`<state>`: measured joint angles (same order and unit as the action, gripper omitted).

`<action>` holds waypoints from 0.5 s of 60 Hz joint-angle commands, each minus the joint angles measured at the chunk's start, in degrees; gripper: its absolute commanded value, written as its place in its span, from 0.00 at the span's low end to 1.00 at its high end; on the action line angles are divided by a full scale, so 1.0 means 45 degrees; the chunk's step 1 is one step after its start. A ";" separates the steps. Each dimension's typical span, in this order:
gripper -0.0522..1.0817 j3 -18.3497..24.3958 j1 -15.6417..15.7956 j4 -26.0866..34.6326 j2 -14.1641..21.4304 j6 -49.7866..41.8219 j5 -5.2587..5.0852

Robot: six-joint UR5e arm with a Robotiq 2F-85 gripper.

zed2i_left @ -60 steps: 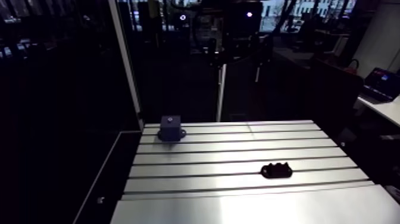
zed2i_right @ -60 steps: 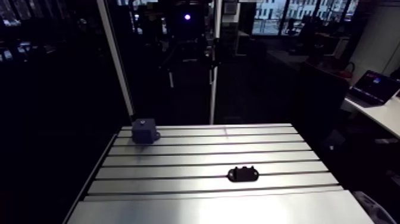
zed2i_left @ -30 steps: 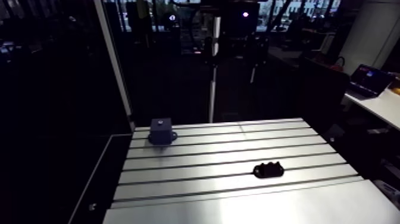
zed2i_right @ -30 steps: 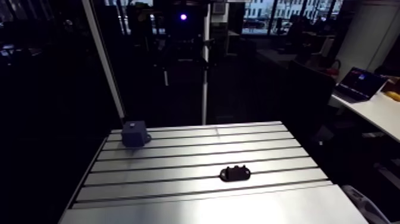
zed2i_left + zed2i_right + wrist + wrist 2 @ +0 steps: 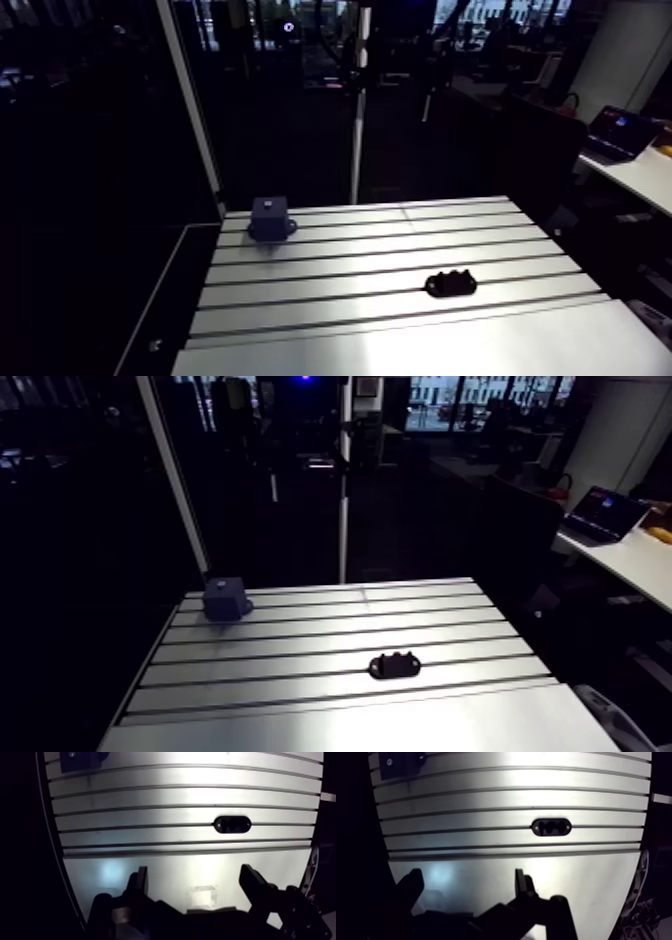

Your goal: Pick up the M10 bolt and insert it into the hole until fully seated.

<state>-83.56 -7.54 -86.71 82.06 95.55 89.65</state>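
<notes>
Arm view: black oval holder (image 5: 451,284) at 4 o'clock on slotted aluminium table (image 5: 330,262); we judge M10 bolt there, unresolved. Wrist view: two-finger gripper (image 5: 194,872) fingers apart, empty; holder ahead, 1 o'clock. Bolt stiff, slick: grip head.

Holds gripper (image 5: 196,886) spread wide, fingers (image 5: 140,883) well apart, gripping nothing. Points it down from high up, both fingers dark, level with each other, tips at matching height in the wrist view.

Table (image 5: 400,340): slotted aluminium, smooth plate along near edge.
Far left corner: dark blue block (image 5: 270,217), upright.
Middle right: low black oval piece (image 5: 451,284), over a slot, well apart from block.
</notes>
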 commanded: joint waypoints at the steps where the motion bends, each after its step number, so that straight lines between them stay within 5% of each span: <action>1: 0.05 0.0203 0.0013 0.0216 -0.0135 0.0101 0.0048; 30: 0.05 0.0067 0.0074 0.0138 -0.0395 0.0065 0.0009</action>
<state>-83.26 -7.33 -86.00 80.76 95.91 89.68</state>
